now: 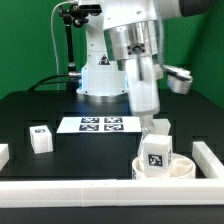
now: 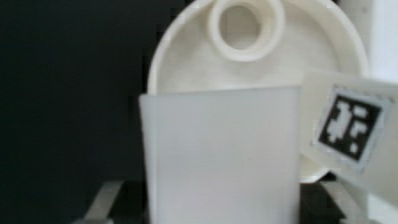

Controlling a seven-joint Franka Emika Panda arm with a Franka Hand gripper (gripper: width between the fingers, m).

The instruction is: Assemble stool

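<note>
on the black table before a green wall, the gripper clamps a leg over the seat.

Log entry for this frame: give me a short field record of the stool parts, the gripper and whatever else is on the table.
gripper: low over the seat, fingers either side of a leg; it is clamped
seat: round disc beside the rail, exterior view's lower right
leg at gripper: plain white block, upright
tagged leg: upright at the seat
loose leg: alone, exterior view's left
marker board: flat before the robot base
rail: along the table edge
</note>
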